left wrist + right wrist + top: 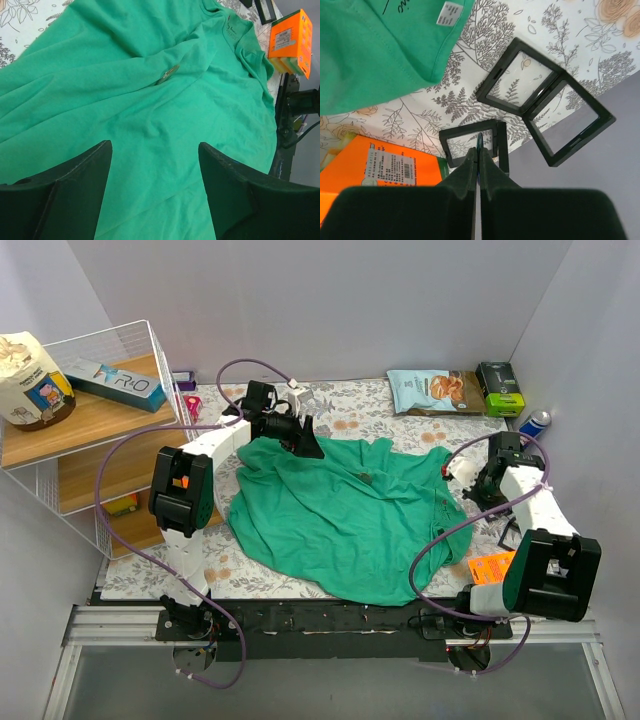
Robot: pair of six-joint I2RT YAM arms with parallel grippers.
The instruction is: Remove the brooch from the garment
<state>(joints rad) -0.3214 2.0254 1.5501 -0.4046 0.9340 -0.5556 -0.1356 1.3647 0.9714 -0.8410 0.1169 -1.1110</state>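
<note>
Left gripper (pixel 154 146) is held wide open above one green shirt (pixel 100 100); one brooch (pixel 167 75) is seen on the cloth near its middle, well ahead of the fingertips. Right gripper (pixel 479 150) is seen pressed closed over the floral mat (pixel 470 95), where two black frames (pixel 545 100) and one orange box (pixel 370 165) are laid beside the shirt's edge.

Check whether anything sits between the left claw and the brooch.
Nothing visible does. The left claw is open above the garment, and the brooch lies exposed ahead of it, with only bare wrinkled green fabric between them.
</note>
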